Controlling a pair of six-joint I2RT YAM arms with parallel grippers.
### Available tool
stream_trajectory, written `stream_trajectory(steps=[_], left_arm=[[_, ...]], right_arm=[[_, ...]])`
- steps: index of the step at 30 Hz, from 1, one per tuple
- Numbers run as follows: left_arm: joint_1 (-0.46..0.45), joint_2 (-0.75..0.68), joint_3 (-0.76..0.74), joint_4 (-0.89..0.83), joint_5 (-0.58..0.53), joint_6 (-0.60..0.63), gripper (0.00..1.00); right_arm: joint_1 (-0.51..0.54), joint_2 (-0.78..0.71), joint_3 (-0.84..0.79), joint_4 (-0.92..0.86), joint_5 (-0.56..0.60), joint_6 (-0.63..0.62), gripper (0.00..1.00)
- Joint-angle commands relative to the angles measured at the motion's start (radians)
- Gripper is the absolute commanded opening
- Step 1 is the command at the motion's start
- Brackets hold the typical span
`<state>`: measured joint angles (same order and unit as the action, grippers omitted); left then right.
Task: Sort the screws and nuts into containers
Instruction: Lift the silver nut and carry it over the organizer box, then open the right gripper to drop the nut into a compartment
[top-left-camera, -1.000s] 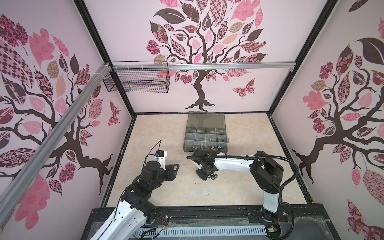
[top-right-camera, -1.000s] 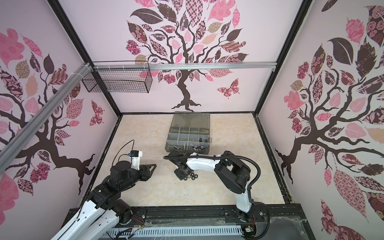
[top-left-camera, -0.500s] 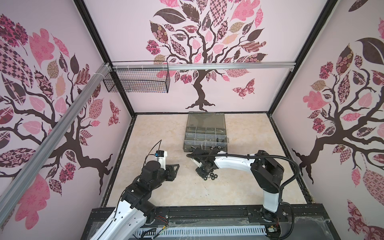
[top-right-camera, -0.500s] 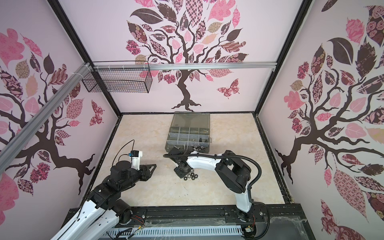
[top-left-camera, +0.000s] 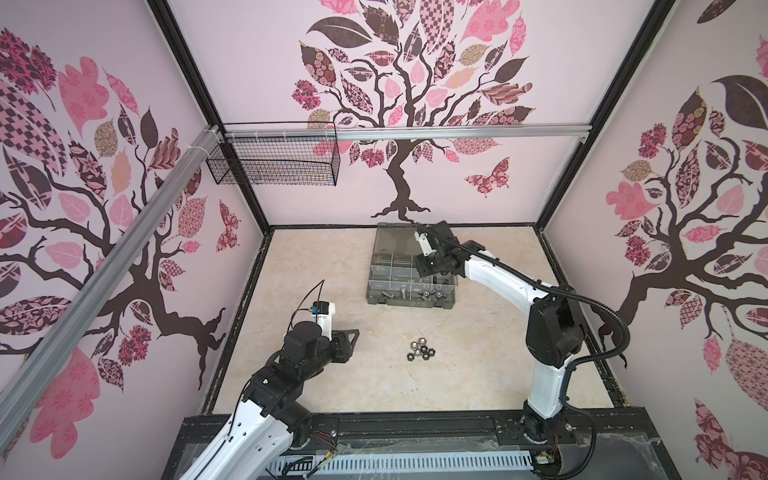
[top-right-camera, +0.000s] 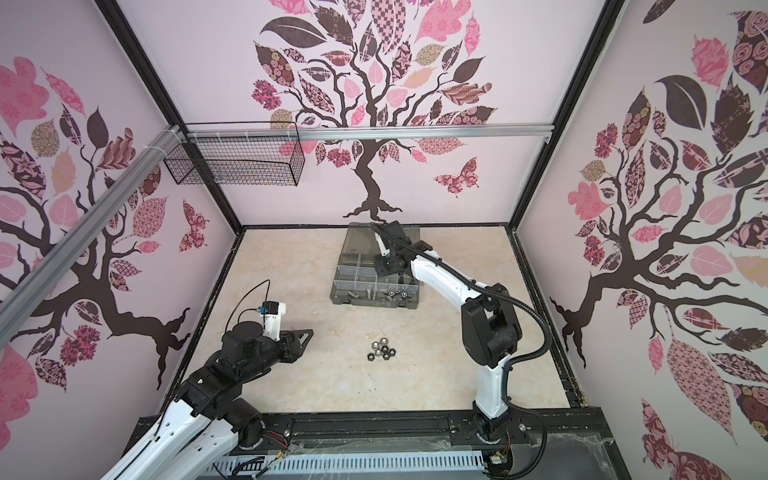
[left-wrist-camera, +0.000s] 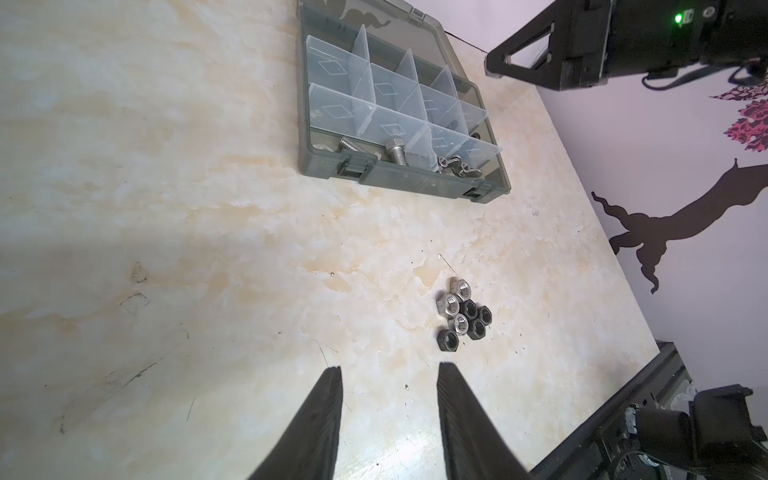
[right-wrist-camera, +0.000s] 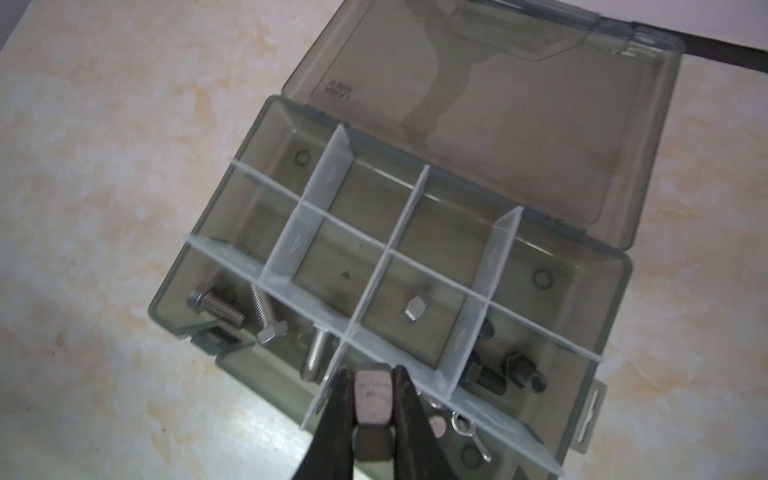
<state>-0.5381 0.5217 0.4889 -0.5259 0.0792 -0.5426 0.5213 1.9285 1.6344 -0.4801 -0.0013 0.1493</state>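
1. Over the organizer case (left-wrist-camera: 415, 183), right gripper (right-wrist-camera: 371, 376) is clamped tight on a silver hex nut (right-wrist-camera: 372, 401).
2. Meanwhile left gripper (left-wrist-camera: 390, 368) hangs partly open with nothing in it, just short of the loose nuts (left-wrist-camera: 463, 316) bunched on the table (left-wrist-camera: 208, 208).
3. Sitting in the case's front row: silver screws (right-wrist-camera: 216, 307), black screws (right-wrist-camera: 486, 378), wing nuts (right-wrist-camera: 465, 424).

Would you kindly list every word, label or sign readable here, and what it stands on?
Case lid: one short embossed mark, too blurred to read.
Dividers: embossed diamond outlines only, no words.
Nothing else legible in any view.
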Motion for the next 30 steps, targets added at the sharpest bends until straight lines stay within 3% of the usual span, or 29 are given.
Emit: stream_trajectory(steps=[1,11,15,30], left_arm=[[0.002,-0.006,0.008,-0.011,0.012,0.003,0.41],[0.002,0.012,0.010,-0.002,0.024,-0.002,0.41],[0.002,0.021,0.017,0.001,0.025,0.002,0.41],[0.001,0.073,0.032,0.025,0.059,0.023,0.41]], right_arm=[[-0.009,0.094,0.038,0.006,-0.039,0.044,0.15],[-0.018,0.159,0.054,-0.013,-0.006,0.045,0.24],[-0.020,0.137,0.041,-0.006,0.000,0.043,0.31],[-0.021,0.001,0.002,0.009,-0.050,0.040,0.35]])
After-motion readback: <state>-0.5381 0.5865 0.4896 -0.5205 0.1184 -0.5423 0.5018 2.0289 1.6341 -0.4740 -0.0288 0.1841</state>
